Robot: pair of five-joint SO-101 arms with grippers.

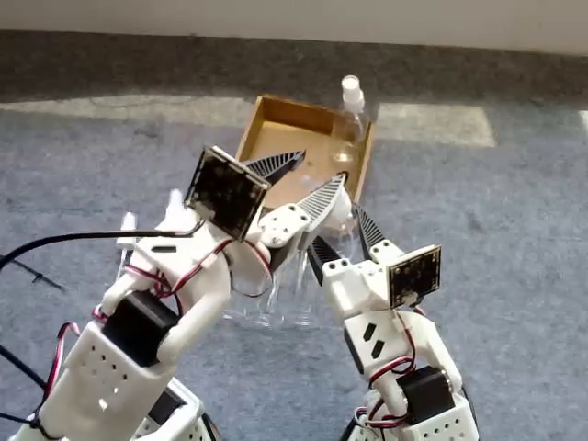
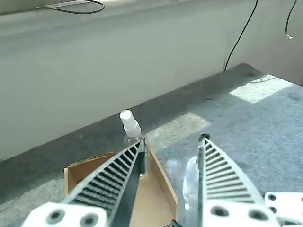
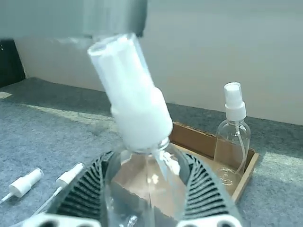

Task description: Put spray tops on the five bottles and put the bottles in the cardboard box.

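**Bottle** [image 3: 142,189]: clear, clamped between the fingers of the right hand [image 3: 149,163] on the near side of the cardboard box [image 3: 194,137]. A white spray top [image 3: 135,104] sits on its neck, leaning.

**Loose spray tops** [image 3: 26,182]: two, lying on the bench to one side of the held bottle, well short of the box.

**Second bottle** [image 1: 351,106]: capped, upright in the box's far corner.

**Surface and room:** the bench [image 1: 514,239] is covered in grey carpet-like fabric. A sunlit patch [image 1: 432,124] lies just beyond the box, with a pale wall [image 2: 94,71] behind.

**Right hand:** clenched on the bottle's body from both sides.

**Left hand** [image 1: 322,167]: partly open above the box's near edge, grasping nothing. The held bottle sits close by one finger, and I cannot tell whether they touch.
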